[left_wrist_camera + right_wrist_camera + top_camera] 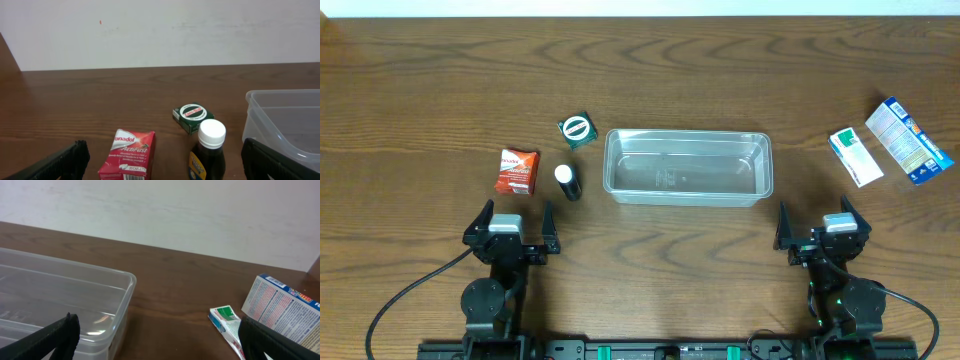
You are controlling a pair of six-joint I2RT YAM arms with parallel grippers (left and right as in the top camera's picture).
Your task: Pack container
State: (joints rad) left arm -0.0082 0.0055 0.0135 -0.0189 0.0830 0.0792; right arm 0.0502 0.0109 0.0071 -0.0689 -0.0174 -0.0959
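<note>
Brown wood-grain table (720, 60) fills the overhead view. Near its centre sits the container (688, 133): clear plastic tub, rounded corners, rolled rim, long side running L to R, flat on the wood. It lies ahead of both arms, roughly btwn them, touching none of the other items.

L gripper (516, 214) is at the near edge, L of the tub. Its fingers are spread wide w/ nothing btwn them. R gripper (815, 214) mirrors it on the R side, also spread wide and holding nothing. Both stand apart from the tub.

Far R lies a blue-and-white box (910, 140), flat and slanted. Just beside it on its L is a smaller white-and-green packet (856, 156) at the same slant. Can't tell if the two touch.

L of the tub lies a red packet (518, 171), flat; the L wrist view reads "ActiFast" on it. A dark bottle (567, 181) w/ white cap stands upright btwn the red packet and the tub's L end, near both, touching neither. A small green box (577, 129) w/ round logo lies behind the bottle, near the tub's far-L corner, apart from it.
</note>
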